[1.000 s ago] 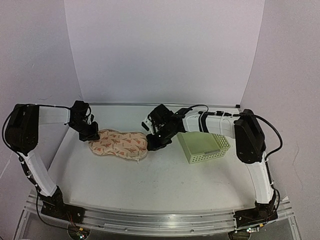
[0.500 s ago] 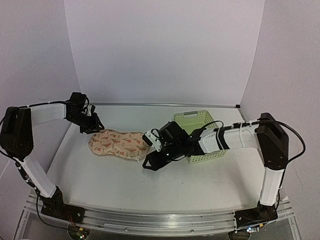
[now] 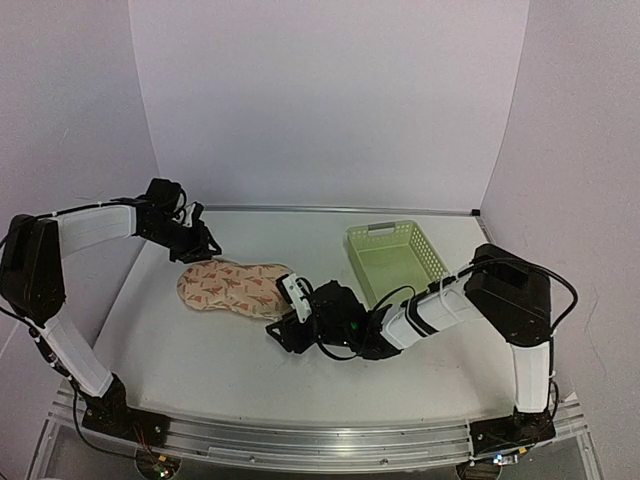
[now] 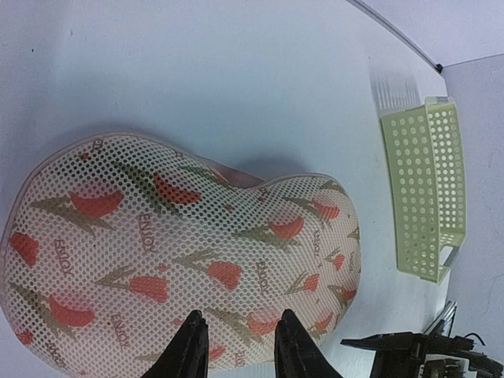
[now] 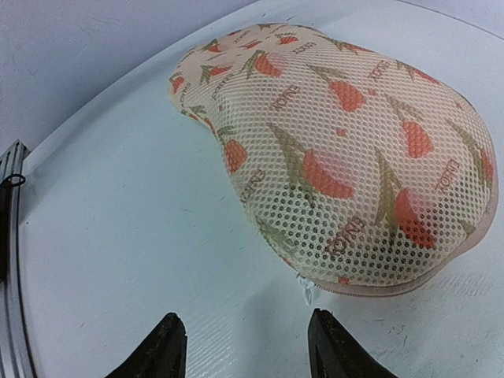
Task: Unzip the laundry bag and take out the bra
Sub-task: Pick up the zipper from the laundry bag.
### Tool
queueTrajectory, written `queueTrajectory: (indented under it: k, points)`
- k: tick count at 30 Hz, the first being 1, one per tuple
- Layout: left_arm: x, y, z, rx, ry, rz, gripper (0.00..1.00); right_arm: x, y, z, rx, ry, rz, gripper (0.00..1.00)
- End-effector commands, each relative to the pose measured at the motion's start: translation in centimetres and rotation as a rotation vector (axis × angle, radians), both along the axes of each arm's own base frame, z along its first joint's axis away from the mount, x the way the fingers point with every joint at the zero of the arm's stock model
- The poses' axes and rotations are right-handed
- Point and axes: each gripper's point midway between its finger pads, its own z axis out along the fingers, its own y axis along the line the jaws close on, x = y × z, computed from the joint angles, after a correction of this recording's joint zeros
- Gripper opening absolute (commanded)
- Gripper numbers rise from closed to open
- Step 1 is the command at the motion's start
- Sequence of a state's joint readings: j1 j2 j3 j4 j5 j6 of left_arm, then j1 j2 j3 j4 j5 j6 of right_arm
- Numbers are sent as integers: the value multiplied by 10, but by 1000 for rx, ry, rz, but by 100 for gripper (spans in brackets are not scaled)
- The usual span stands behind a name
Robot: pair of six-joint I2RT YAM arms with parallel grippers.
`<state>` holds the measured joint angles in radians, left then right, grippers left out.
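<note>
The laundry bag (image 3: 238, 288) lies flat on the white table (image 3: 200, 350), a little to the left of the middle, with its long side going from left to right. It is a peanut-shaped case of beige mesh, with orange-red flower prints and the word ENJOY printed many times, as the left wrist view shows (image 4: 181, 252). In the right wrist view the seam with the zipper runs along the lower edge of the bag (image 5: 339, 157), and the bag looks closed there; a small pale tab sticks out from this seam. Something darker shows weakly through the mesh on this side, but I cannot tell what it is. The left gripper (image 3: 200, 243) is at the far left end of the bag, and in its own camera its two fingers (image 4: 189, 346) stand a little apart over the printed mesh, with nothing pinched between them; whether the tips touch the fabric I cannot tell. The right gripper (image 3: 280, 330) is low over the table, just beside the near right end of the bag. Its fingers (image 5: 161, 350) are wide apart, only bare table is between them, and the bag is close in front of them without touching. A pale green plastic basket (image 3: 392, 262) with many small holes stands to the right of the bag, apart from it, behind the right arm.
</note>
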<state>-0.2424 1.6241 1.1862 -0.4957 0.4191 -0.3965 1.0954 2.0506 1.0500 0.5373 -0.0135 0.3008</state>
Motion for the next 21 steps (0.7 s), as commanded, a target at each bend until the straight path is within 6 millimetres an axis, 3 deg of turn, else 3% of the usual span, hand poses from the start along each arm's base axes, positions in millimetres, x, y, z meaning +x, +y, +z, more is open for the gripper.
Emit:
queueTrajectory:
  k: [1,7,21]
  points:
    - [-2,-8,-4,-17,-7,-34,31,23,14,24,116,-115,-116,52]
    - [-13,-8,-15,-10,15,-52,31,36,7,9,89,-126,-205,50]
    - [-27,-7,-45,20,74,-84,30,40,22,-16,92,-82,-209,35]
